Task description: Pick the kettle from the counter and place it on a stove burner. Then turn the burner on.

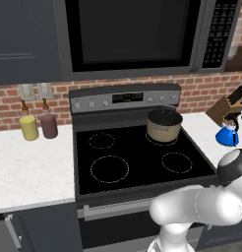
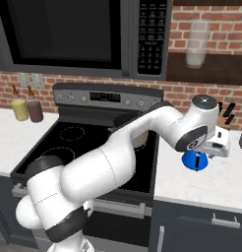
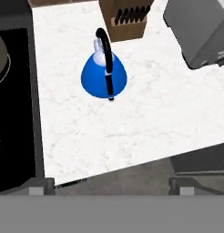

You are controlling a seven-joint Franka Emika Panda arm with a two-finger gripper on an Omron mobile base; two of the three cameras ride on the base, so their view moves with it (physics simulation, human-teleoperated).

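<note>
Tool (image 3: 111,189) wide open, empty, above kettle (image 3: 104,75)

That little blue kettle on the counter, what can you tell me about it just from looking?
The kettle is a small, bright-blue cone with a glossy look, a white top, and a thin black handle arching over it. It stands upright on the white speckled counter, right of the black cooktop and just in front of a wooden knife block. Nothing grips it; the open claw hovers above, apart from it.

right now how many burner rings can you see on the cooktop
4: front left, the largest; front right; back left; back right, mostly hidden under the tan pot.
</note>
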